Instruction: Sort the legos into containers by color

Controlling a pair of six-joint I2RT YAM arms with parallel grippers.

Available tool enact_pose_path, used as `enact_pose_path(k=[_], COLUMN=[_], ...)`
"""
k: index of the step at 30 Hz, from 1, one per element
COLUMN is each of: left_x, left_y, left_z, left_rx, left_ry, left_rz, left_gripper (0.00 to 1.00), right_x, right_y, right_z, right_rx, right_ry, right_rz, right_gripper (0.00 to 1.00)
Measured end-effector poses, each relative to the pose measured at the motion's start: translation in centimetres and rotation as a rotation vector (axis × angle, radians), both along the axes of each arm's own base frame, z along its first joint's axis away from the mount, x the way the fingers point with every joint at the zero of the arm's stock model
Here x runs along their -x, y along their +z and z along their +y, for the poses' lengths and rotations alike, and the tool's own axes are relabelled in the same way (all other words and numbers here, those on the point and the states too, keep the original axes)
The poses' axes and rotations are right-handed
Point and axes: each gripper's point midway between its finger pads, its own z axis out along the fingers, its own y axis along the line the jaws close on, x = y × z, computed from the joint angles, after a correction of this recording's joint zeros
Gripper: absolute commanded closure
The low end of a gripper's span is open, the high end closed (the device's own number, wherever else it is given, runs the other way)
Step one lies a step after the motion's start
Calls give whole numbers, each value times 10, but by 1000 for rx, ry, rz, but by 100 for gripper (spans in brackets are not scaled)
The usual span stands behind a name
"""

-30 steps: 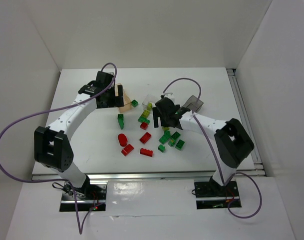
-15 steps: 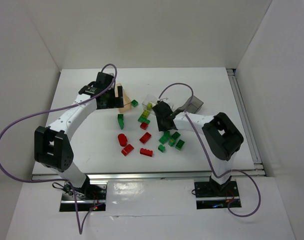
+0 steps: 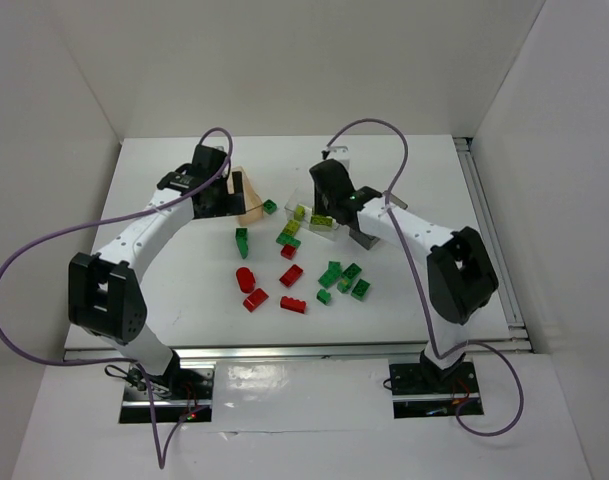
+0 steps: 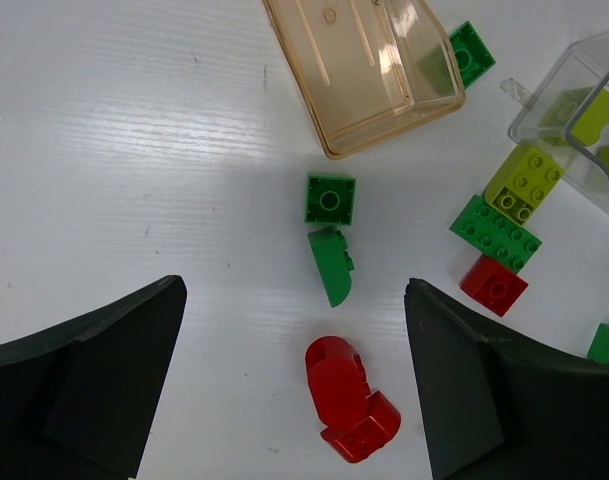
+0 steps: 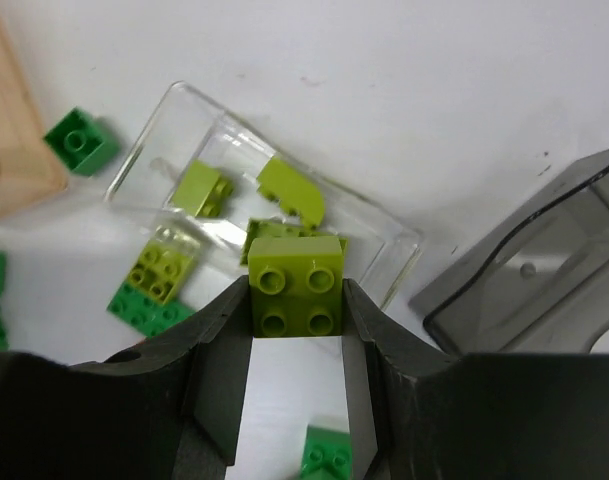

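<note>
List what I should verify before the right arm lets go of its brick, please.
1. Grip: the right gripper is shut on the yellow-green brick: ok.
2. Colour: the clear container holds only yellow-green bricks: ok.
3. Position: the brick hangs by the container's near wall; whether it is fully over the opening: cannot tell.
4. Neighbour: the smoky grey container stands aside, not under the brick: ok.
5. Other arm: the left gripper is open, away near the peach container: ok.

Robotics lab test cell: bare white panels (image 3: 304,60) around a white table (image 3: 184,310), aluminium rail (image 3: 304,352).
</note>
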Motion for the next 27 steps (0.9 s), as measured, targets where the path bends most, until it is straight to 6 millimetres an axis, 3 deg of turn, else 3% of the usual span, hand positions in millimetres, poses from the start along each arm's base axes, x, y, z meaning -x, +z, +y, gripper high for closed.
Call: enact_pose_path(k=[2, 3, 4, 5, 7, 9, 11, 12, 14, 18, 22, 23, 24, 27], left_x=[1, 1, 2, 3, 3, 3, 3, 3, 3, 3, 3, 3, 3, 3], left_y=[0, 1, 1, 1, 2, 3, 3, 3, 3, 3, 3, 3, 3, 3], left_z=[1, 2, 2, 2, 3, 3, 3, 3, 3, 2, 0, 0, 0, 0], left_rx=[-3, -3, -4, -4, -4, -6, -6, -7, -7, -2, 6, 7, 8, 8], left_ry=[3, 6, 6, 7, 8, 10, 10, 10, 11, 6, -1, -1, -2, -2], left_rz=[-2, -4, -4, -5, -9, -12, -13, -12, -12, -12, -10, -9, -10, -11], left_gripper=[0, 0, 0, 0, 0, 0, 0, 0, 2, 4, 4, 4, 4, 4], right_x=[-11, -14, -16, -17, -15, -13, -13, -11, -3, 22, 45, 49, 51, 53], right_y=[-7, -14, -22, -28, -42, -45, -40, -35, -25, -10, -18, -24, -30, -49], right_z=[-3, -5, -7, -8, -9, -10, -9, -8, -3, 19, 47, 54, 60, 68], right_rx=[10, 19, 31, 39, 56, 63, 54, 47, 29, -29, -92, -106, -125, -143], right_ry=[-13, -19, -22, -24, -24, -25, -29, -29, -20, 27, 95, 108, 113, 109], right_rz=[9, 21, 35, 48, 78, 91, 79, 71, 52, 38, 85, 105, 125, 172], right_gripper=[51, 39, 20, 18, 17, 23, 37, 52, 62, 64, 48, 33, 25, 16])
